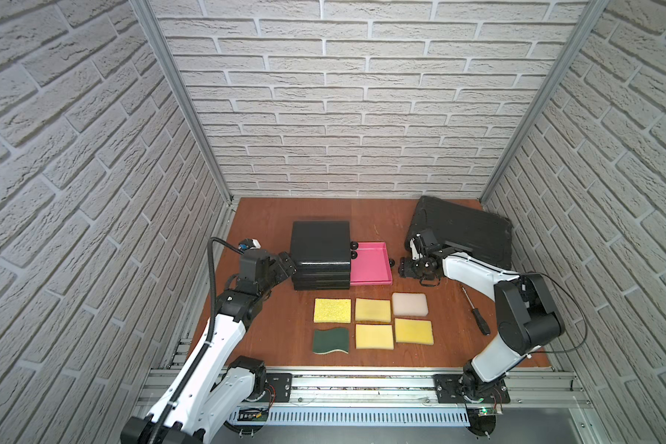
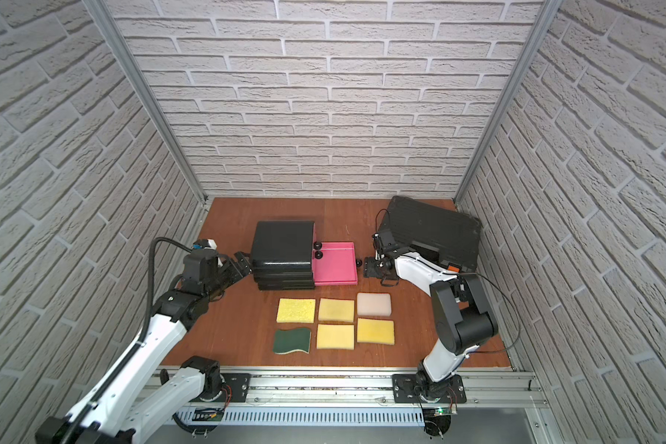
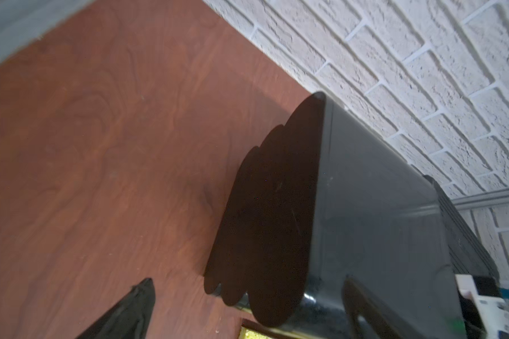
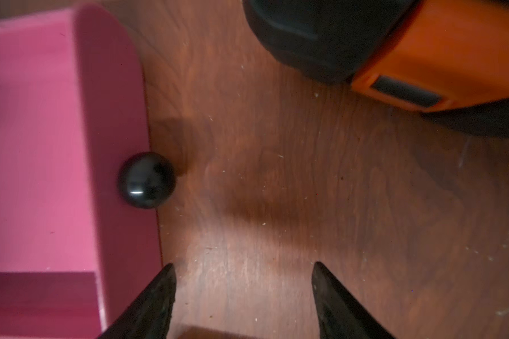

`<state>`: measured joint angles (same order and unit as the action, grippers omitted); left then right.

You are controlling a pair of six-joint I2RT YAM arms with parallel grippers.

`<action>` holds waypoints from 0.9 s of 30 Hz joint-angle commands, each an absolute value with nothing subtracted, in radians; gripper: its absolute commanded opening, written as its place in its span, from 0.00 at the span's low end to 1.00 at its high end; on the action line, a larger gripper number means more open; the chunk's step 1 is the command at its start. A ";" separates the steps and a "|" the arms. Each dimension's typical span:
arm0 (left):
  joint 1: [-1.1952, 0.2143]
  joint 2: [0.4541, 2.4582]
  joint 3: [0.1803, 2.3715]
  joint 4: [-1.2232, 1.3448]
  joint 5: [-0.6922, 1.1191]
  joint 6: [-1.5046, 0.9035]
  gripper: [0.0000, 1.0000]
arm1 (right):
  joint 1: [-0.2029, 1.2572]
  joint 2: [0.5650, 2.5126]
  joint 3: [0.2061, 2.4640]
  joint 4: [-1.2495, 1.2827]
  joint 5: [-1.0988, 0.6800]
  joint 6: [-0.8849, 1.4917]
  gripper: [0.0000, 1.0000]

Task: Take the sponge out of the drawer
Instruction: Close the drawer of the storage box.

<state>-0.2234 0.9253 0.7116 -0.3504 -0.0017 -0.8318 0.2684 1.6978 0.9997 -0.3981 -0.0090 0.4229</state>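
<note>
The black drawer unit (image 1: 320,250) (image 2: 283,248) stands mid-table with its pink drawer (image 1: 370,269) (image 2: 335,265) pulled out to the right; the drawer's floor shows bare. Several sponges lie in two rows in front: yellow ones (image 1: 332,310) (image 1: 374,336), a pale one (image 1: 410,304) and a green one (image 1: 330,340). My right gripper (image 1: 402,267) (image 4: 243,264) is open, just short of the drawer's black knob (image 4: 146,180), holding nothing. My left gripper (image 1: 289,265) (image 3: 247,281) is open at the unit's left side, its fingers straddling that edge.
A black case (image 1: 466,234) with an orange latch (image 4: 438,58) lies at the back right, close behind my right arm. A black-handled screwdriver (image 1: 477,319) lies on the table right of the sponges. Brick walls close in on three sides.
</note>
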 commanded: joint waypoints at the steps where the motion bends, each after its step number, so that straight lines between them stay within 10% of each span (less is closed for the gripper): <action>1: -0.198 0.984 0.703 -0.166 0.182 -0.797 0.98 | 0.275 1.715 1.026 -0.338 -0.054 0.427 0.70; 27: -0.186 1.125 0.637 0.088 0.379 -0.821 0.98 | 0.530 1.903 1.094 0.023 -0.267 0.488 0.68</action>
